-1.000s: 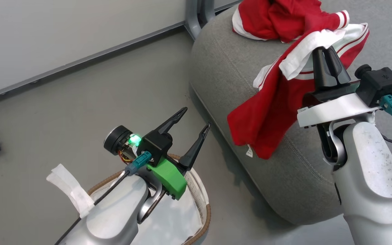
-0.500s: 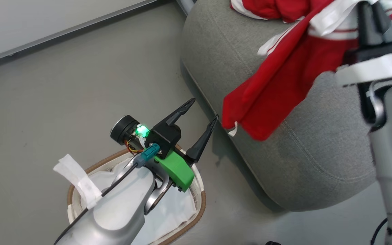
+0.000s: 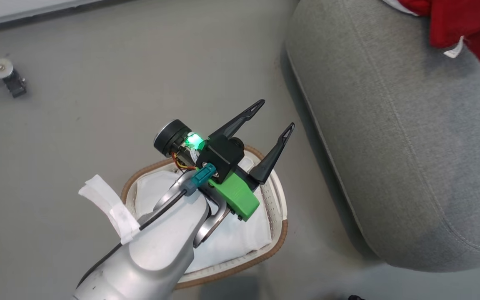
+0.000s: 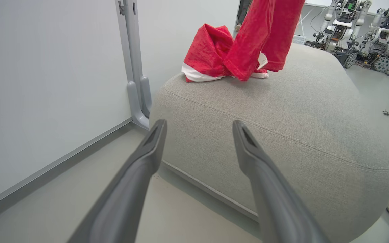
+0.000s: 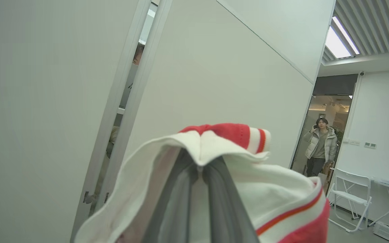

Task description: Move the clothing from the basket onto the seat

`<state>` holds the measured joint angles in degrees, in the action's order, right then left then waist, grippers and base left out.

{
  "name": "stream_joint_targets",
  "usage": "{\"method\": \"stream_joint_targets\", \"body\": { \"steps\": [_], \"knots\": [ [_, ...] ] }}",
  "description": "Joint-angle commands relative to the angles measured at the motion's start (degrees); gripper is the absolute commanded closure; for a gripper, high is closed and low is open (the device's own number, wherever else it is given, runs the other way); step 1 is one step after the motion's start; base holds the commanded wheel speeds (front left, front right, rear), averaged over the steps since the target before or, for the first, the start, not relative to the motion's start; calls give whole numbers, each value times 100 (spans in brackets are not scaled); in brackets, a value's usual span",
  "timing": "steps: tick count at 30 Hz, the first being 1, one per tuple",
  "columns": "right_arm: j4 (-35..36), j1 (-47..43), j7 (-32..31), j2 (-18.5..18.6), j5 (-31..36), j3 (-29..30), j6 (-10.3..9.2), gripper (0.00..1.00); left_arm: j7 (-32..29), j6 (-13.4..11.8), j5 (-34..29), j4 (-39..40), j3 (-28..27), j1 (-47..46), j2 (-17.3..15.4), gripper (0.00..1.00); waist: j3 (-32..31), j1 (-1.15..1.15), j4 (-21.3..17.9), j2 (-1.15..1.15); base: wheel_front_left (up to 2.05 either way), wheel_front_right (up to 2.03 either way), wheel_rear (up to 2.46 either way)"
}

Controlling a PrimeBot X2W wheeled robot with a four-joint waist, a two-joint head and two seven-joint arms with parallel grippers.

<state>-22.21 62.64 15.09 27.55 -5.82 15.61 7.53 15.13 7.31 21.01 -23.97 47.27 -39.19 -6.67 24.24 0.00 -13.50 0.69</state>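
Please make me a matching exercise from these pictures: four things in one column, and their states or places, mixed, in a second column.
1 left gripper
2 right gripper
3 basket
4 crumpled red garment

A lying on the grey seat
B fingers shut on the striped garment
C fingers apart, holding nothing
D white liner inside

Pairs: 1-C, 2-B, 3-D, 4-A

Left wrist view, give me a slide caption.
Open left gripper faces the grey seat, where one red garment lies bunched while a second red garment hangs down over it.
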Motion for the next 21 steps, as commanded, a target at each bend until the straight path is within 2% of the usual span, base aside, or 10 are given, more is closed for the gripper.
{"method": "stream_joint_targets", "body": {
  "steps": [1,3,7,13,21],
  "knots": [
    [-150,60,11,91,80,36,-8,100,2,26,-59,38,3,-145,-3,0,591,0,543,-69,0,0,0],
    [-420,85,11,177,171,161,-8,100,2,26,-110,83,43,-243,-12,0,799,0,678,-69,0,0,0],
    [-925,-103,11,63,383,404,-8,100,2,23,-189,127,152,-409,-19,0,1137,0,877,-69,0,0,0],
    [-1520,-359,12,-391,767,1076,-8,100,2,24,-245,181,236,-567,33,0,1498,0,1012,-69,0,0,0],
    [-1820,-605,12,-836,1167,1365,-8,100,2,23,-227,130,358,-625,-40,0,1616,0,924,-69,0,0,0]
  ]
}}
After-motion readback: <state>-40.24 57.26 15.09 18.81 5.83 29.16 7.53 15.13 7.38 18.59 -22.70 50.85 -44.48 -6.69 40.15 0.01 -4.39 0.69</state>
